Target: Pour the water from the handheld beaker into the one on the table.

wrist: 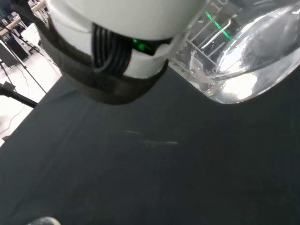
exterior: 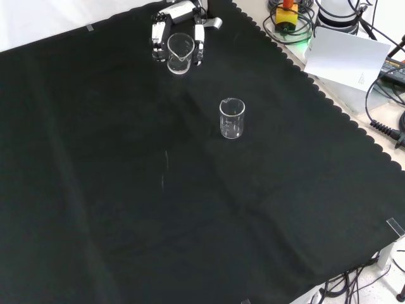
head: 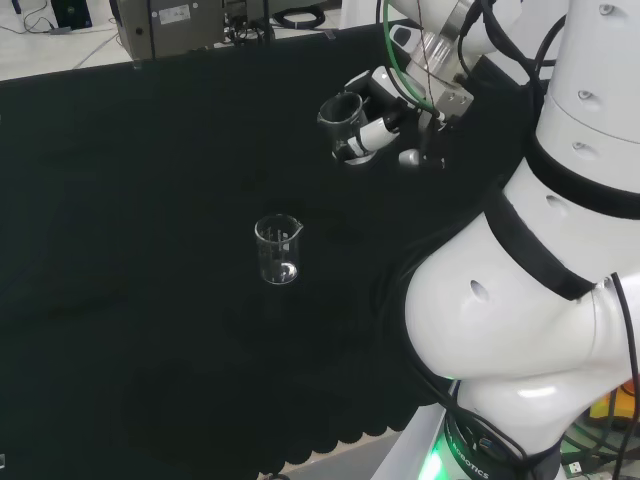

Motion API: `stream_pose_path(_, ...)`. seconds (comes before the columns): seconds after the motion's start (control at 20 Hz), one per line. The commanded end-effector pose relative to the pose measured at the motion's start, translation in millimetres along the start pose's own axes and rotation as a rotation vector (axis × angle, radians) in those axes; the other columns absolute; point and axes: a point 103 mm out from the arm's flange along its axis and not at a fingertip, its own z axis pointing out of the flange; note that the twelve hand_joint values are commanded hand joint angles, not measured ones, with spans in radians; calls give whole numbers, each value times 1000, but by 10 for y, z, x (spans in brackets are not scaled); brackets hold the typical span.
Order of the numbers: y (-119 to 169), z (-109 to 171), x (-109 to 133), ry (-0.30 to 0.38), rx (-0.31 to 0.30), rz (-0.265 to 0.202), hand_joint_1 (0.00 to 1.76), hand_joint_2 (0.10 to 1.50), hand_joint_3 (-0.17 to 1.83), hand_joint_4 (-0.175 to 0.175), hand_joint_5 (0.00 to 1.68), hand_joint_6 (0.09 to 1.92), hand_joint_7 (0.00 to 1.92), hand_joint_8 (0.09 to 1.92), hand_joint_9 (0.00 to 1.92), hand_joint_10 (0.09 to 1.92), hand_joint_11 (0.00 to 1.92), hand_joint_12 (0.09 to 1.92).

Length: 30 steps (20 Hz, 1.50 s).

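My hand (head: pixel 375 115) holds a clear glass beaker (head: pixel 341 117) with its fingers curled round it, well above the cloth at the head view's upper middle. In the front view the held beaker (exterior: pixel 180 53) sits between the fingers (exterior: pixel 157 39) at the top, about upright. Close in the wrist view, the beaker's base (wrist: pixel 239 61) shows clear water and printed marks beside a white and black part of the hand (wrist: pixel 112 42). A second clear beaker (head: pixel 277 249) stands upright on the black cloth, nearer and to the left in the head view; in the front view this beaker (exterior: pixel 231 118) is right of and below the hand.
Black cloth (head: pixel 150 300) covers the bench. The arm's white links (head: pixel 560 250) fill the head view's right. A white card (exterior: pixel 348 60), cables and a red-topped button box (exterior: pixel 286 12) lie off the cloth at the front view's top right. Grey equipment (head: pixel 175 25) stands beyond the far edge.
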Motion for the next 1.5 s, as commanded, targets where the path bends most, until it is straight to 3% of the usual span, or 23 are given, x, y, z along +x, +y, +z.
stream_pose_path(0.05, -481, 99, 302, -58, 145, 18, 1529, 828, 198, -175, 1299, 457, 1387, 391, 1645, 87, 1118, 666)
stream_pose_path(0.55, -666, 408, 511, -196, 283, 10, 1530, 830, 182, -175, 1321, 415, 1418, 327, 1650, 87, 1154, 587)
stream_pose_path(0.9, -640, 473, 642, -305, 325, -13, 1531, 833, 165, -175, 1337, 382, 1443, 271, 1652, 87, 1184, 529)
stream_pose_path(1.5, -553, 580, 719, -424, 392, 38, 1531, 840, 145, -175, 1354, 347, 1477, 195, 1654, 87, 1206, 484)
